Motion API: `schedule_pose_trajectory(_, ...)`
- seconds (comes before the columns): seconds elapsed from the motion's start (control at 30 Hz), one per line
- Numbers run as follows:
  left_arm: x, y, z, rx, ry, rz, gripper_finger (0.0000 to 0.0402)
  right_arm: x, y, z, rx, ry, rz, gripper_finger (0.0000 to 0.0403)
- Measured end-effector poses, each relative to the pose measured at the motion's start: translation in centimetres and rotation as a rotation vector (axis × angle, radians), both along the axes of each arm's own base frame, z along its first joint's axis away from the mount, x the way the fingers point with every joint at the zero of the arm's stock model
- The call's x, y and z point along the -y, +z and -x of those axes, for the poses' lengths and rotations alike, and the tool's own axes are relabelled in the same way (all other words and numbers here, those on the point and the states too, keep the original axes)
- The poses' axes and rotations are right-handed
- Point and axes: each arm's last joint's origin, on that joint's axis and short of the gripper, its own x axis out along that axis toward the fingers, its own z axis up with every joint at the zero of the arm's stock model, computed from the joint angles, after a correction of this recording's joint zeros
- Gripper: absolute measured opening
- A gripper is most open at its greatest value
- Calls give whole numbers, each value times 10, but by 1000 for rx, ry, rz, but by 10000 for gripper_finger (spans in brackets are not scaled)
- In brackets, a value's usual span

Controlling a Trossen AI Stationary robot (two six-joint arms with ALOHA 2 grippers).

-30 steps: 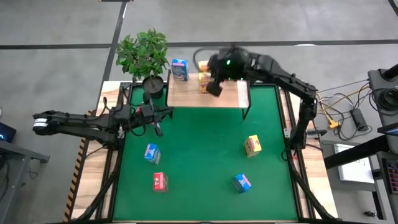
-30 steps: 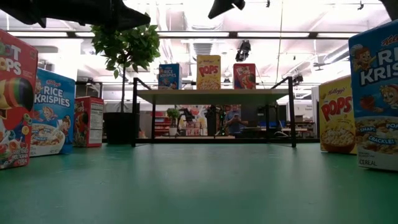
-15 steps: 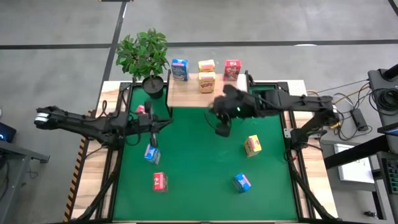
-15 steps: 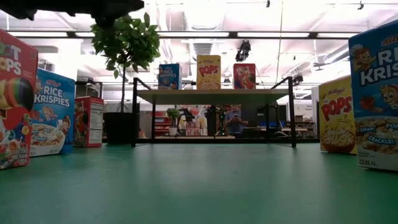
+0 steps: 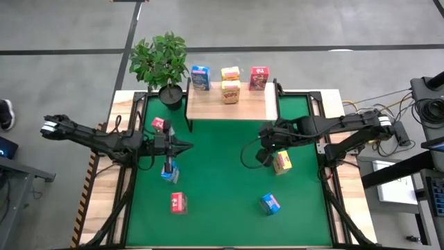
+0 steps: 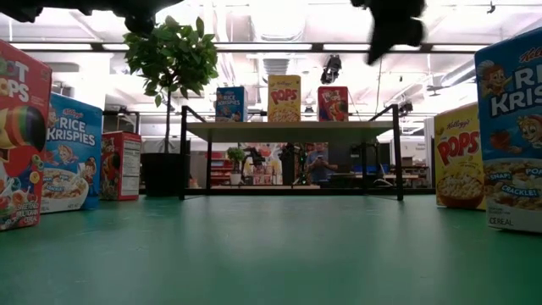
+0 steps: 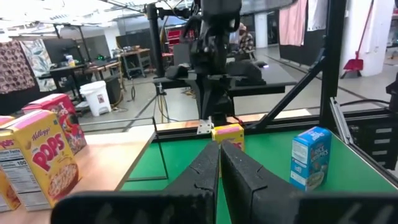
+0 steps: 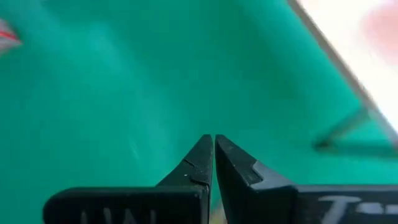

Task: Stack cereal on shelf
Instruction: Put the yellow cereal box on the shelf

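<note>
The shelf [image 5: 243,105] stands at the far edge and carries a blue cereal box [image 5: 200,78], two yellow ones [image 5: 230,90] and a red one [image 5: 259,78]. On the green mat stand a red box [image 5: 159,124], a blue box [image 5: 168,171], a red box [image 5: 178,203], a blue box [image 5: 270,203] and a yellow box [image 5: 282,162]. My left gripper [image 5: 187,146] is shut and empty, held level above the mat, right of the left blue box. My right gripper [image 5: 263,143] is shut and empty, slanting down over mid-mat, left of the yellow box.
A potted plant [image 5: 161,61] stands at the shelf's far-left corner. The shelf's thin black legs [image 6: 183,152] rise from the mat. Bare green mat [image 5: 222,194] lies between the boxes toward the near edge. Cables and gear [image 5: 388,128] sit beyond the right edge.
My right gripper has come off the shelf, travelling toward the near edge and down, rolling as it went, to hang over the mat beside the yellow box. My left gripper has swung a little toward the near edge, uncovering the far-left red box. Both stayed shut.
</note>
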Motion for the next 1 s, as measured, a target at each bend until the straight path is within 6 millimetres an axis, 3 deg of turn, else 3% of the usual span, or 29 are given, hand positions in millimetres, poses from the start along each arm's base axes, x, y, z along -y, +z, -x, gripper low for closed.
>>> schedule_pose_trajectory(0.2, 0, 0, 0, -1, 0, 0, 0, 2, -11, 23, -89, -176, -67, 9)
schedule_pose_trajectory(0.5, 0, 1, 0, 10, 0, 10, 0, 2, -14, 28, -107, -215, -104, 27)
schedule_pose_trajectory(0.77, 0, 1, 0, 10, 0, 10, 0, -2, -21, 37, -225, -316, -206, 145)
schedule_pose_trajectory(1.0, 0, 1, 0, 10, 1, -5, 0, -14, -38, 36, -306, -408, -219, 253)
